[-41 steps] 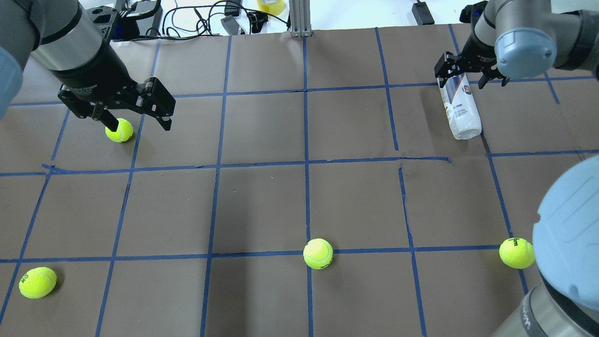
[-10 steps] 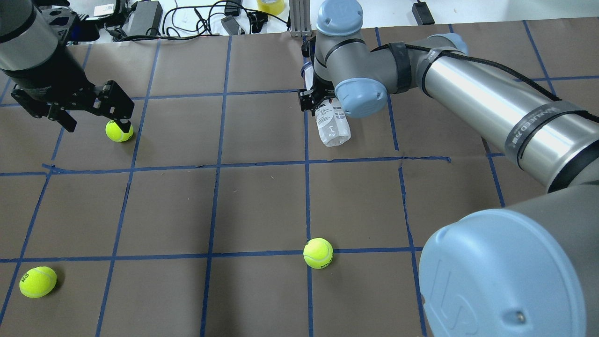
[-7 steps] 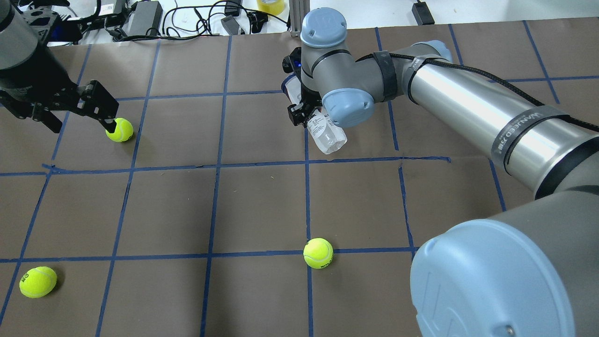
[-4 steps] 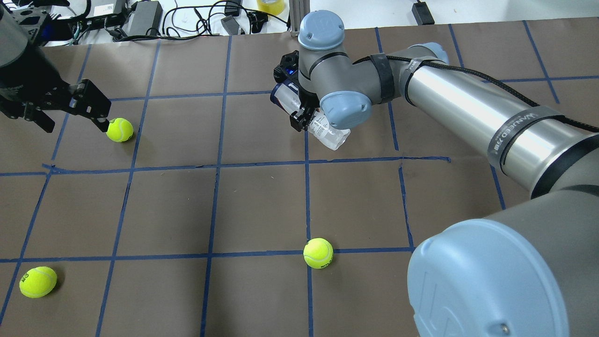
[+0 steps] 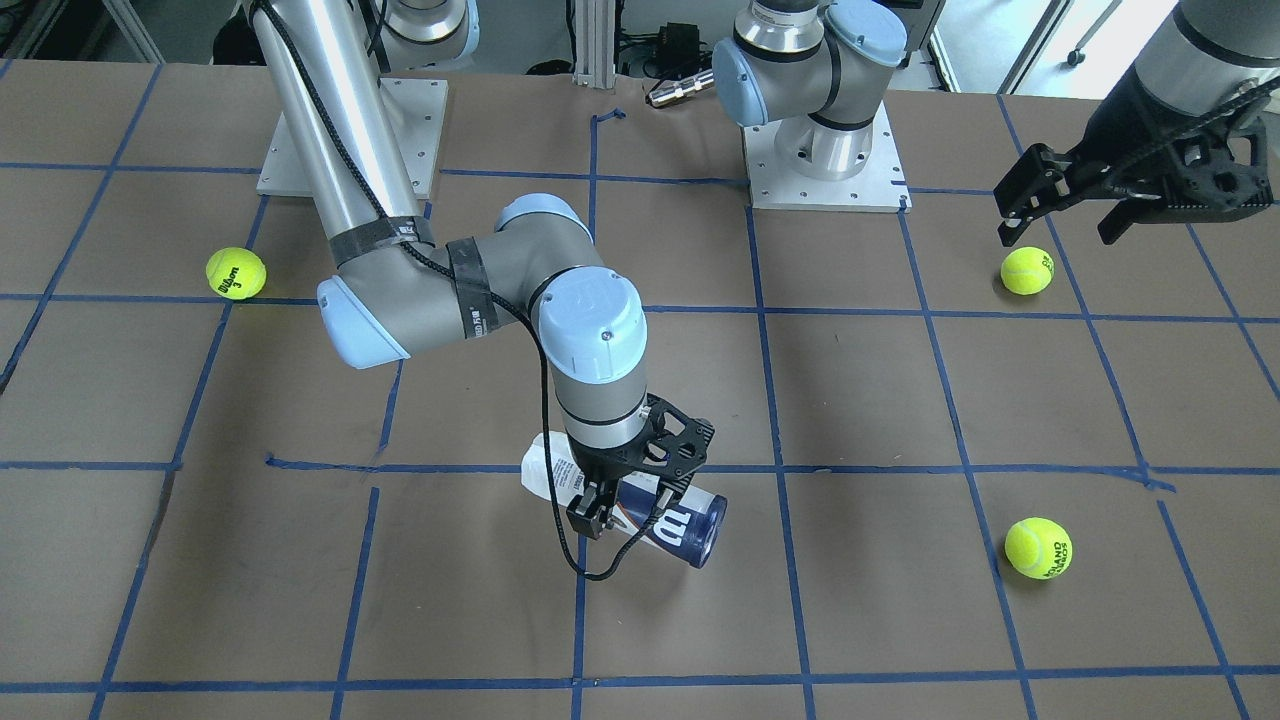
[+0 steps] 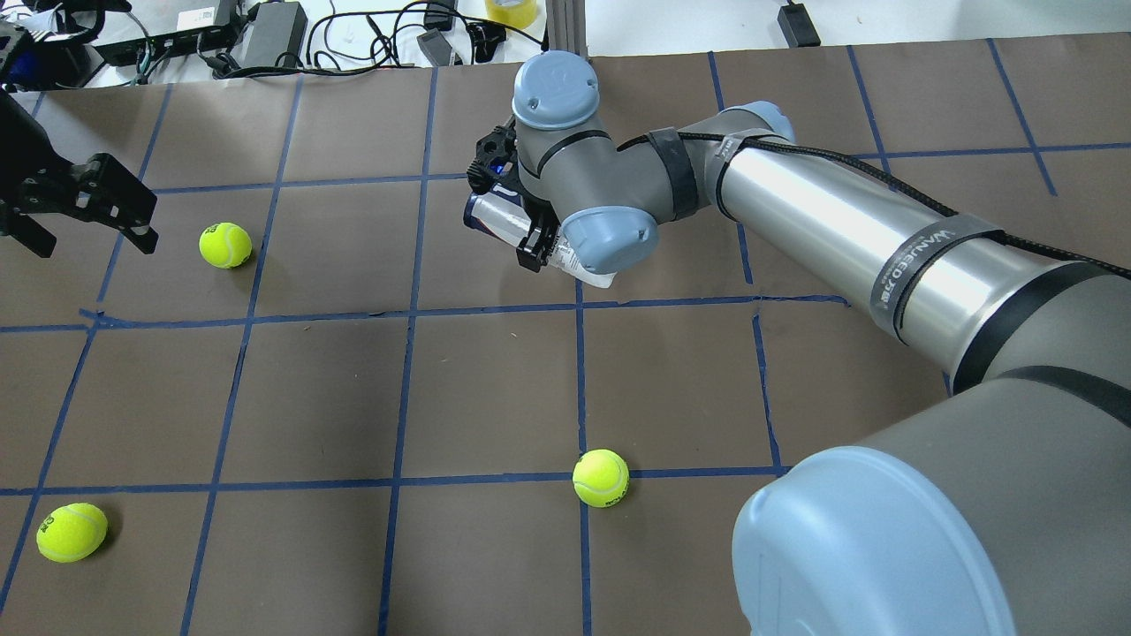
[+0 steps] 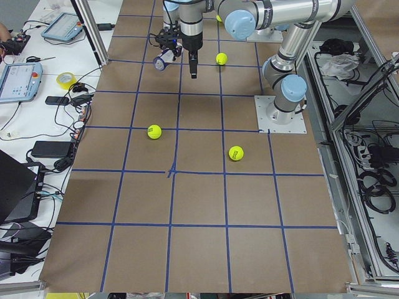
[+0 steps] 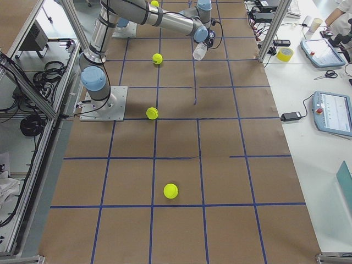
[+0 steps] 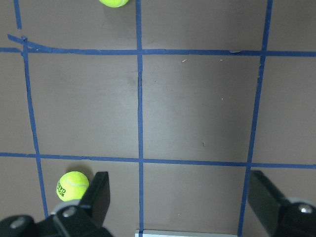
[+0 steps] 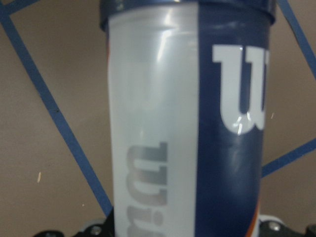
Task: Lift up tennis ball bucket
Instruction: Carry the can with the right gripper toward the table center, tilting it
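The tennis ball bucket (image 5: 690, 522) is a slim clear can with a white and navy label. My right gripper (image 5: 625, 500) is shut on its middle and holds it sideways above the table's centre. In the overhead view the can (image 6: 491, 217) sticks out on both sides of the right gripper (image 6: 517, 212). It fills the right wrist view (image 10: 187, 123), with the white "W" showing. My left gripper (image 6: 88, 238) is open and empty, left of a loose tennis ball (image 6: 225, 245). In the left wrist view the left gripper (image 9: 180, 197) is open over bare table.
Loose tennis balls lie near the table's middle front (image 6: 601, 478) and at the front left (image 6: 71, 533); another (image 5: 236, 273) lies on the right arm's side. Cables and boxes (image 6: 265, 26) line the far edge. The right arm (image 6: 839, 238) spans the right half.
The right arm has carried the can from the far right to the table's centre, turning it. The left gripper has drawn back to the left, away from the ball.
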`<state>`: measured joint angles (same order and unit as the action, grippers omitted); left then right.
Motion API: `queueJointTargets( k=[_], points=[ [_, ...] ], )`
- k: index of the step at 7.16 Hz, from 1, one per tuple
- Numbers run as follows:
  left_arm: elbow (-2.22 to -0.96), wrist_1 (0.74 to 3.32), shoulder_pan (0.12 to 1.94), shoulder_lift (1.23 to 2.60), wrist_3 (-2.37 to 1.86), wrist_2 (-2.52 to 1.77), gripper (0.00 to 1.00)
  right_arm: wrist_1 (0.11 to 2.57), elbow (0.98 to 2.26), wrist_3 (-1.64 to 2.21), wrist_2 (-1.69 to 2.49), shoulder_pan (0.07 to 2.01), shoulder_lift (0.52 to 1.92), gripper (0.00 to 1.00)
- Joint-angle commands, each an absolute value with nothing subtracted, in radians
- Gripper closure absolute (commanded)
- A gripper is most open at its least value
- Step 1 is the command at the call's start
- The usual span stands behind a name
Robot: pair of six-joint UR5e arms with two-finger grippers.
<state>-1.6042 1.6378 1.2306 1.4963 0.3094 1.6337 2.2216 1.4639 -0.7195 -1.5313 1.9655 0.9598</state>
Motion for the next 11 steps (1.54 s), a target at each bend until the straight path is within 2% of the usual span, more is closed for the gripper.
queueJointTargets(
  k=[1,11],
  points=[
    [-1.601,1.651,1.223,1.496,0.314,1.617,0.00,2.261,1.453,-0.796,-1.516,1.999,0.931,0.31],
    [-1.606,1.651,1.218,1.496,0.316,1.615,0.00,2.295,1.462,-1.028,-1.494,2.057,0.916,0.25]
  ],
)
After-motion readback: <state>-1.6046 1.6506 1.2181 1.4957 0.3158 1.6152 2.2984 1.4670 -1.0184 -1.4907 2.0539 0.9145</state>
